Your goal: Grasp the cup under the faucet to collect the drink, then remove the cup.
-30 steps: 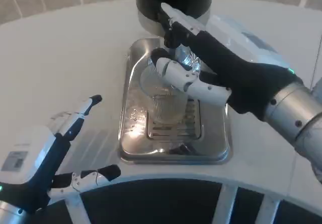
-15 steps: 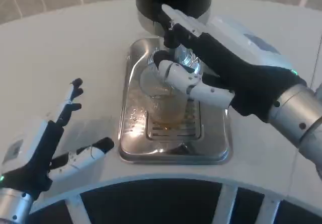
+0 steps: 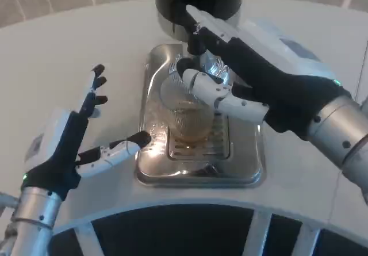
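Under the faucet [image 3: 202, 50], cup standing on the tray, left hand [image 3: 72, 144] spread wide, no legible writing.

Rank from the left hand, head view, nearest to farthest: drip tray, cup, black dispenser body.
Measured from the left hand:
1. Drip tray, just to the hand's right; one fingertip reaches its near-left rim.
2. Cup, farther right, mid-tray, below the right hand.
3. Black dispenser body, at the tray's far end, top of the picture.
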